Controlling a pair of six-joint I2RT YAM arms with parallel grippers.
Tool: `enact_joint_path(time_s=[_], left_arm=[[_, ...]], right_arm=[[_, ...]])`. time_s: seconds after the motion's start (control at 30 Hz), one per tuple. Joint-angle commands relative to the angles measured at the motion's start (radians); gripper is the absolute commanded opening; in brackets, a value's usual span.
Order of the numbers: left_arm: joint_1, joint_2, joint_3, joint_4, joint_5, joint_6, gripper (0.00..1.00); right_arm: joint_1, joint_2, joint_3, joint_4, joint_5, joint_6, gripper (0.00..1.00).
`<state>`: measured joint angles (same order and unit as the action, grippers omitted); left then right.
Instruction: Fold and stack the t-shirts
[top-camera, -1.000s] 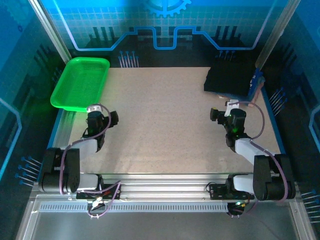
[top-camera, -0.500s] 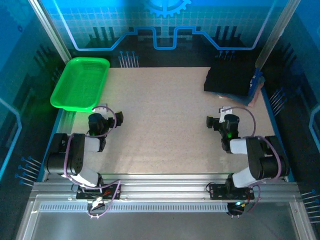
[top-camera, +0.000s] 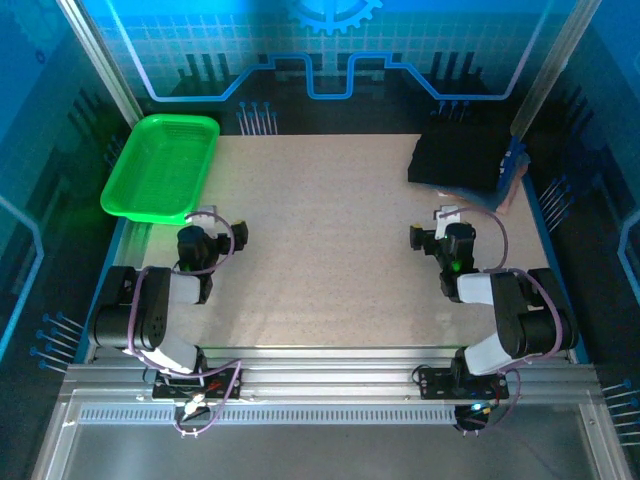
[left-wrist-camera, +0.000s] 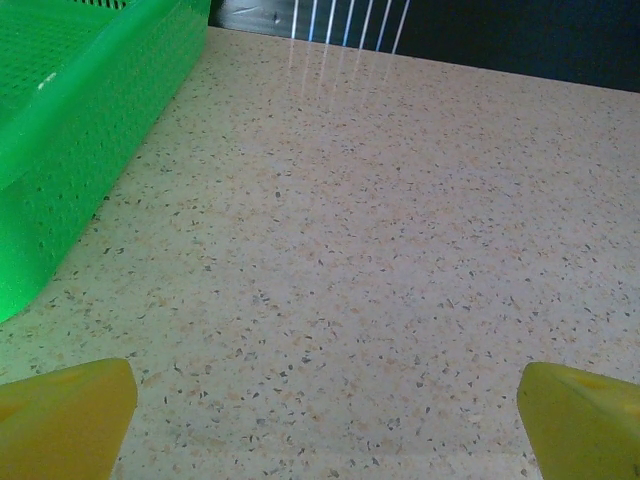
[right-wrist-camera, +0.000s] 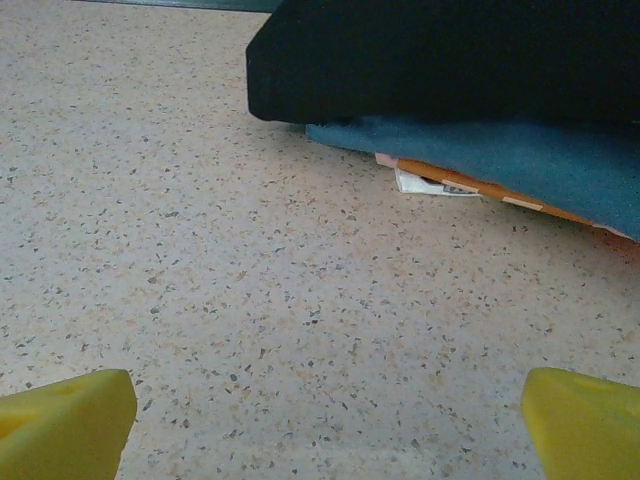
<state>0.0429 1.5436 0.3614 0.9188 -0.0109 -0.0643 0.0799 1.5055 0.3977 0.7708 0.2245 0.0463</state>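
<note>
A: Where do we have the shirts?

B: In the far right corner of the surface (top-camera: 330, 230). The black shirt (right-wrist-camera: 450, 60) lies folded on top of the blue shirts (right-wrist-camera: 480, 150), well apart from the basket (top-camera: 160, 165) at far left.

A: Claws?

B: The left claw (left-wrist-camera: 325, 415) gapes, its tips wide apart with nothing between them. It has bare surface ahead and the basket wall beside it. The right claw (right-wrist-camera: 325, 415) is likewise spread and empty. It faces the stack, near it but not touching.

A: What step do we log?

B: We judge the stack built, so what remains is parking without disturbing it. We would draw the right claw away from the pile, never across it, because soft cloth snags on a tip.

A: How does the stack look?

B: The black layer is plain and matte. Its near-left corner is thick and rounded, and it overhangs the blue a little. The blue edge slants out to the right. An orange strip (right-wrist-camera: 480, 187) and a white tag (right-wrist-camera: 425, 183) peep out from under the blue. We cannot tell what they belong to.

A: Noted.
</note>
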Motion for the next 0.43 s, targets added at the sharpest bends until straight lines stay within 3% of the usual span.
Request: enact_joint_path(time_s=[0.0, 0.4], left_arm=[[-0.006, 0.003, 0.011, 0.011, 0.003, 0.036, 0.99], [-0.011, 0.003, 0.022, -0.009, 0.024, 0.049, 0.99]], right_arm=[[0.011, -0.005, 0.018, 0.013, 0.017, -0.015, 1.0], [-0.007, -0.005, 0.018, 0.011, -0.037, -0.014, 1.0]])
